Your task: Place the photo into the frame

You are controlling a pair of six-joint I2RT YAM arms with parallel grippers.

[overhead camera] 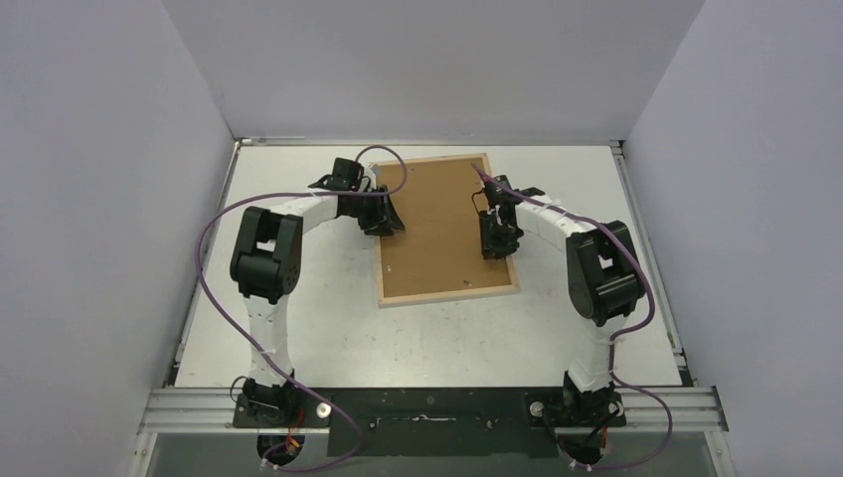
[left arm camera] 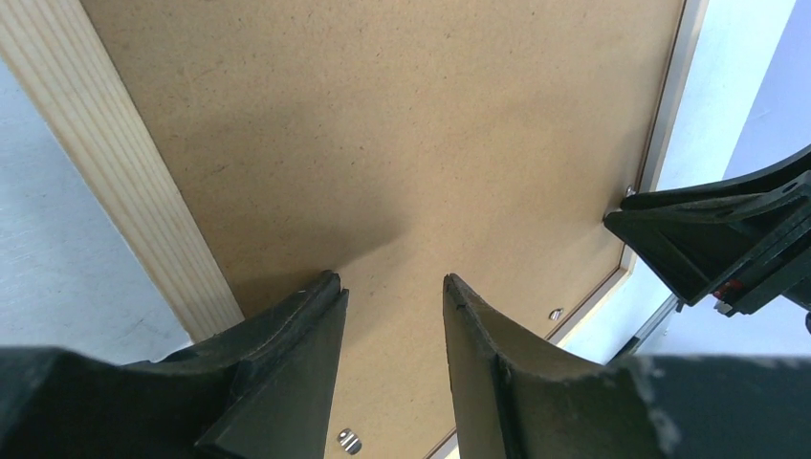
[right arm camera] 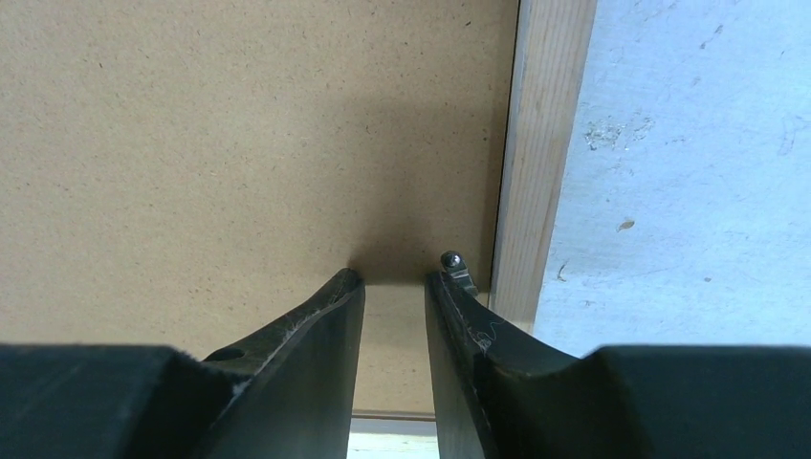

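Left end effector (left arm camera: 390, 279): was apart, empty
Right end effector (right arm camera: 393, 275): apart too, gripping nothing
Frame (right arm camera: 543, 143): looked stiff but breakable; I'd grab the wooden rim

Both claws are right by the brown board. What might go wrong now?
The right claw sits beside a small metal tab at the edge of the frame; it might slip off or bend it. The left claw hangs close over the brown board and might scrape it or nudge the frame askew.
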